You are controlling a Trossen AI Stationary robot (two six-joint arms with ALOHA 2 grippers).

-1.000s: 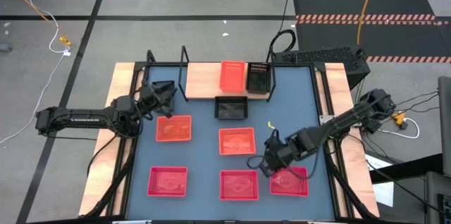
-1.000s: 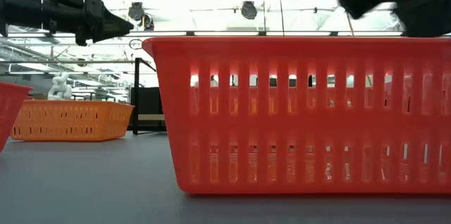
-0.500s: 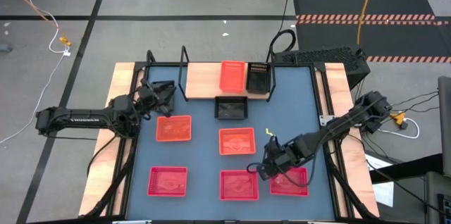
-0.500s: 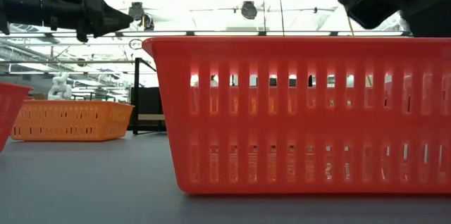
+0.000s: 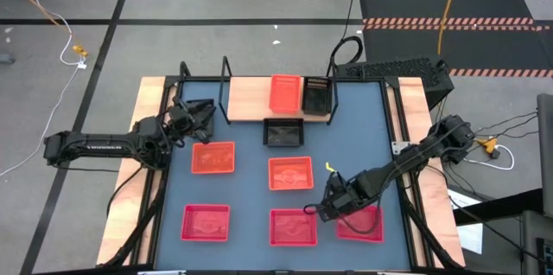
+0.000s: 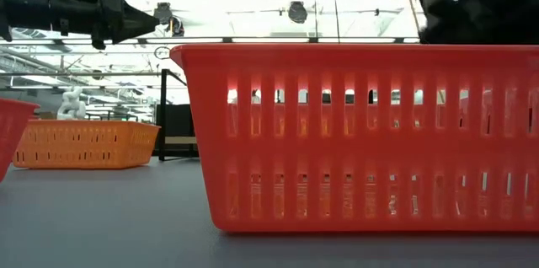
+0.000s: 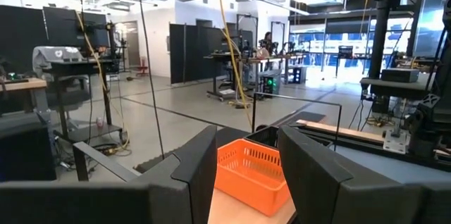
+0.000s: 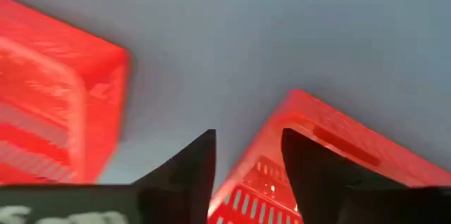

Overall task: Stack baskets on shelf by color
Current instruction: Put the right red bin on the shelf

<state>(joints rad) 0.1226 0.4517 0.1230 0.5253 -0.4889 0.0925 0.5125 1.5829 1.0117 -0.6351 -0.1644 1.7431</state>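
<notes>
On the wooden shelf (image 5: 251, 95) at the far edge stand an orange basket (image 5: 285, 93) and a black basket (image 5: 317, 96). On the table lie a black basket (image 5: 283, 133), two orange baskets (image 5: 213, 157) (image 5: 290, 173) and three pinkish-red ones (image 5: 206, 222) (image 5: 294, 227) (image 5: 363, 225). My right gripper (image 5: 321, 212) is open, low over the left far corner of the rightmost pinkish-red basket (image 8: 310, 129). One finger stands over its inside and one outside its wall. My left gripper (image 5: 207, 112) is open and empty, above the table's left side near the shelf. My right gripper comes from above, slanting down, with its open fingers on either side of the pinkish-red basket's wall near its corner (image 8: 243, 182). I cannot tell whether the fingers touch the wall. The basket rests flat on the table.
The middle pinkish-red basket (image 8: 56, 90) lies close beside my right gripper. In the low view it fills the foreground (image 6: 362, 133), with an orange basket (image 6: 84, 143) behind. The shelf's black wire frame (image 5: 226, 76) rises at the far edge. A bare strip of shelf board lies left of the orange basket.
My right gripper has moved toward the table's near edge and down, from beside the middle orange basket to the far left corner of the rightmost pinkish-red basket.
</notes>
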